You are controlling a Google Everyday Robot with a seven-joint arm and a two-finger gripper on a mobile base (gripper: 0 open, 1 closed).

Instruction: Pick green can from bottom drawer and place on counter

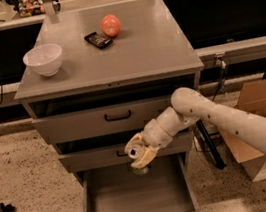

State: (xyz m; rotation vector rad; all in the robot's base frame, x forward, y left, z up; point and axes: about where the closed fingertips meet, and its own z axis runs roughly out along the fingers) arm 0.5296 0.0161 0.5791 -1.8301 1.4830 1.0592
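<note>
1. Reading from the nearest edge, I see the bottom drawer (119, 206) pulled fully out toward the camera. Its flat floor is bare, so the pick-up space is exposed from above.
2. The gripper (138, 155) hangs just above the rear of that drawer, level with the front of the middle drawer (91, 158). The arm (227, 122) reaches in from the right with the wrist bent leftward. I judge this keeps the forearm away from the drawer wall.
3. The green can (140, 152) sits between the two pale fingers, which are pinched onto it. Its silver top faces the camera and its dark body hangs below the fingers. The can is off the drawer floor and carried by the gripper alone.
4. Above, the top drawer (75, 125) sits slightly ajar.
5. Farthest, the counter (149, 49) carries a white bowl (43, 59) at left. A dark handset (98, 39) and an orange-red fruit (110, 25) sit just beside each other near the back. I judge the bare right half suits the placement.
</note>
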